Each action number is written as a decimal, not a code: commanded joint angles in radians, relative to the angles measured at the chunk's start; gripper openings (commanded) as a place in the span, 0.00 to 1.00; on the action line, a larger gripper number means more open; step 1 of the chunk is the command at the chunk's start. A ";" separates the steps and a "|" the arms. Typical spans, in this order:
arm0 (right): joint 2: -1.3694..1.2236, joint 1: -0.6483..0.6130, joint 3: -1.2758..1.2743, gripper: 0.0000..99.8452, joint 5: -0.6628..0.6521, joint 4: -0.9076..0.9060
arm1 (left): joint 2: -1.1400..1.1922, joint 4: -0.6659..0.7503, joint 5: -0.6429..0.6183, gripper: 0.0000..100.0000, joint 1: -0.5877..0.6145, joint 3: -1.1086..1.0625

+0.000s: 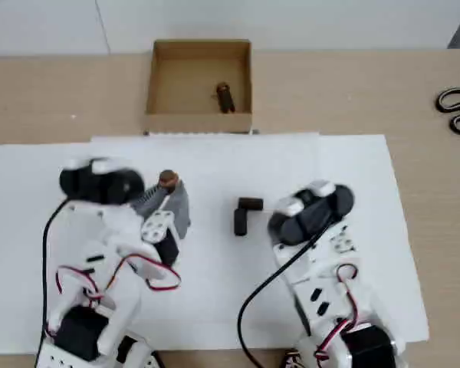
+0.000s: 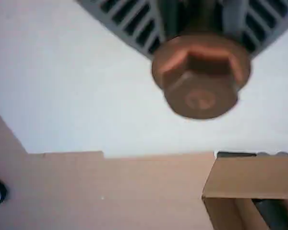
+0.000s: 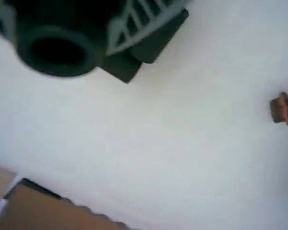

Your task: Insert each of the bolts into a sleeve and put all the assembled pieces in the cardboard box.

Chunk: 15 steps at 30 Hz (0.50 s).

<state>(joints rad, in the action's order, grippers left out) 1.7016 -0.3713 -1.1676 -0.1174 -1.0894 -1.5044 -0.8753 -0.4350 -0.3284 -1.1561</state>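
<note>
On the arms' side of the cardboard box, over the white sheet, both arms sit w/ a part in hand. L gripper is clamped on a bolt, off the box's left front corner. The hex head faces that arm's wrist cam & the shank is hidden betw. the fingers. R gripper looks closed round a black sleeve, off the box's right front corner & a bit farther from the box than the bolt. Sleeve's open bore faces that arm's wrist cam. Two more sleeves lie loose just beside it, one's long axis pointing at the box. One assembled piece is already in the box. Key relation, as I judge it: bolt & held sleeve are near but apart, axes not lined up. The shank has to face the sleeve's bore first. Both arms are abt equally near the gap.
</note>
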 commanded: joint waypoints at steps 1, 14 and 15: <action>0.081 -0.076 -0.058 0.00 0.009 0.056 | -0.133 0.083 -0.026 0.01 0.000 -0.076; 0.110 -0.243 -0.242 0.00 0.008 0.234 | -0.313 0.180 -0.192 0.01 -0.008 -0.234; 0.110 -0.254 -0.255 0.00 0.008 0.248 | -0.313 0.180 -0.213 0.01 -0.008 -0.234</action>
<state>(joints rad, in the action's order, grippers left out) 1.8013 -0.6045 -1.4131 -0.1174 -0.8976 -1.8021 -0.7296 -0.6022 -0.3284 -1.3940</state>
